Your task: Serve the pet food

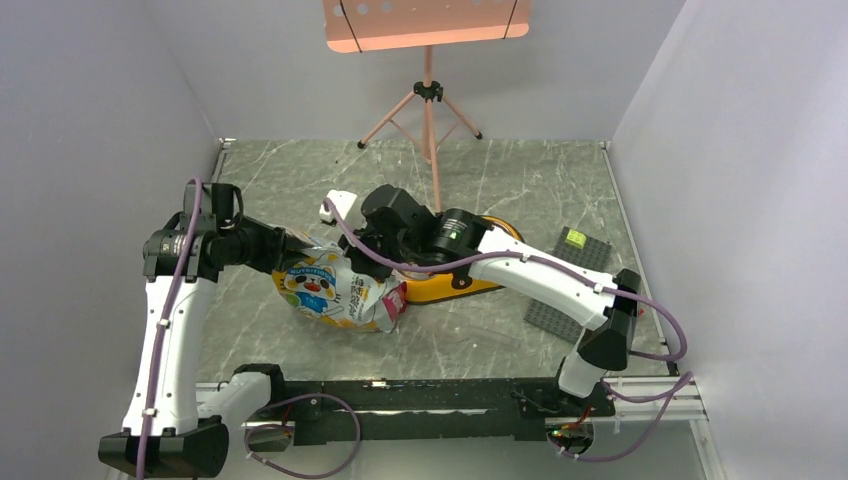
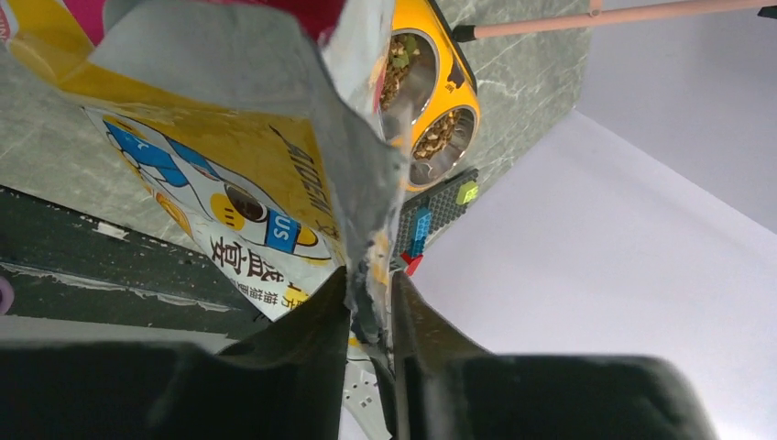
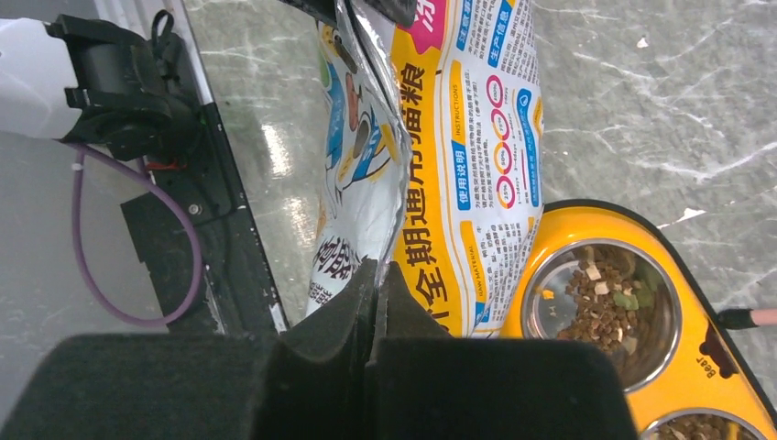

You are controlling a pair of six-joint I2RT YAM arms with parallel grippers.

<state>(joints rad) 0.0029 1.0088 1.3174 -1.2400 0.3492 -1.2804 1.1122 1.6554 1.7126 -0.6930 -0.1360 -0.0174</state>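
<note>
The white-and-yellow pet food bag point(image 1: 330, 290) with cartoon print is held up in my grippers, left of the yellow feeder point(image 1: 452, 288). My left gripper point(image 1: 300, 246) is shut on the bag's crinkled edge, as the left wrist view point(image 2: 371, 295) shows. My right gripper point(image 1: 376, 250) is shut on another edge of the bag point(image 3: 476, 156), and its jaws point(image 3: 377, 275) pinch the thin foil. Brown kibble point(image 3: 596, 302) lies in the feeder's steel bowl, and some in the second bowl point(image 3: 698, 427). Both bowls with kibble show in the left wrist view point(image 2: 438, 136).
A grey studded baseplate point(image 1: 570, 285) with a green brick point(image 1: 575, 238) lies right of the feeder; it also shows in the left wrist view point(image 2: 440, 206). A pink tripod stand point(image 1: 428, 110) stands at the back. The black rail point(image 1: 420, 400) runs along the near edge.
</note>
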